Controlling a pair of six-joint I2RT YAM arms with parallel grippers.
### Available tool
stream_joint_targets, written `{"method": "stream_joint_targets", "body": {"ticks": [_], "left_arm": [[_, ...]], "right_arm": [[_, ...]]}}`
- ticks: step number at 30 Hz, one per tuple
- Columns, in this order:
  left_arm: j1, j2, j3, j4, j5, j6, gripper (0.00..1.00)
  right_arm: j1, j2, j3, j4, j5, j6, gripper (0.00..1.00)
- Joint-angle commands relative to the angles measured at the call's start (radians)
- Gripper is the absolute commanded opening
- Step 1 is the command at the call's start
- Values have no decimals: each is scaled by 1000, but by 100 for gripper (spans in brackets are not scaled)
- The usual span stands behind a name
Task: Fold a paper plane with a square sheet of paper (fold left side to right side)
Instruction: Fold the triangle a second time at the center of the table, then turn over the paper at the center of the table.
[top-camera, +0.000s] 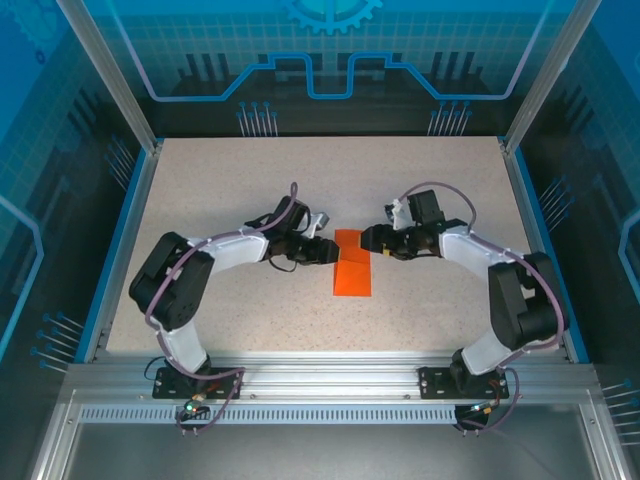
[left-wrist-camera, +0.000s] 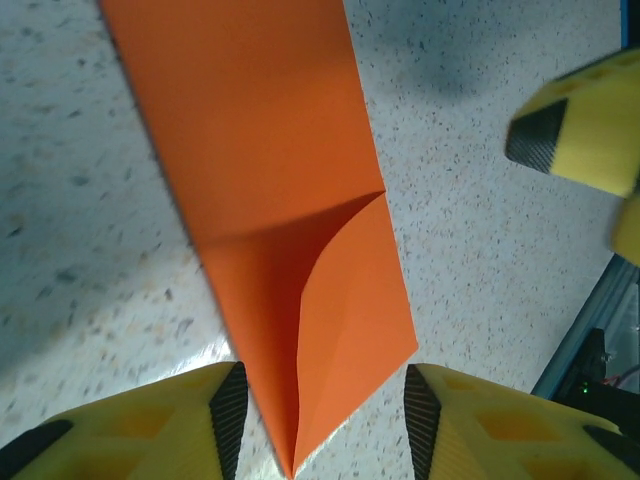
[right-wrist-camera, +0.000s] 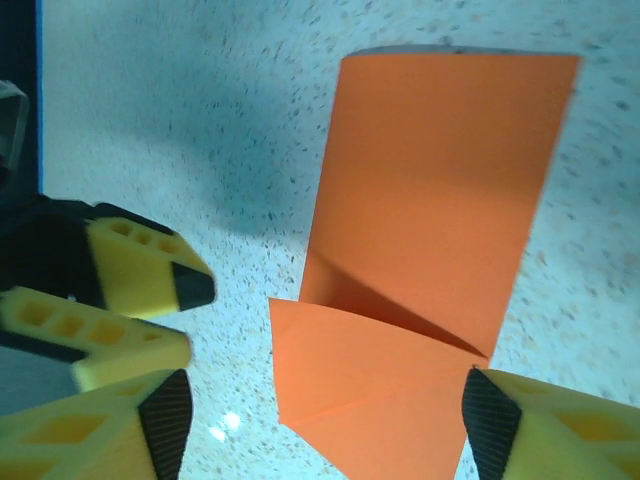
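Left wrist view: plain orange paper (left-wrist-camera: 260, 150) under parted left claw (left-wrist-camera: 320, 415).

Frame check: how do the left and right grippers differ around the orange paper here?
The left gripper sits on the left of the folded orange sheet of paper, the right gripper on its right. The left jaws straddle a narrow folded point; the right jaws stand wider, across the broader flap. Both are open, yellow-fingered, and grip nothing.

paper sheet (top-camera: 352, 272) flat on table (top-camera: 230, 190), centre; folded flap at near end. left gripper (top-camera: 326, 251) just left of flap, right gripper (top-camera: 369, 240) just right.
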Motion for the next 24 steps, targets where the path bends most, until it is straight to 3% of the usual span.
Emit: {"method": "stream_joint_targets", "body": {"ticks": [1, 7, 16, 24], "left_arm": [[2, 76, 49, 34, 89, 13, 48], [-9, 159, 107, 32, 124, 23, 44], [-12, 132, 68, 23, 28, 40, 4], [-11, 49, -12, 58, -35, 22, 4]], "right_arm": [[-16, -51, -66, 98, -22, 68, 85], [-25, -80, -121, 153, -59, 134, 99], [-21, -53, -123, 112, -71, 121, 99], [33, 59, -76, 117, -107, 127, 90]]}}
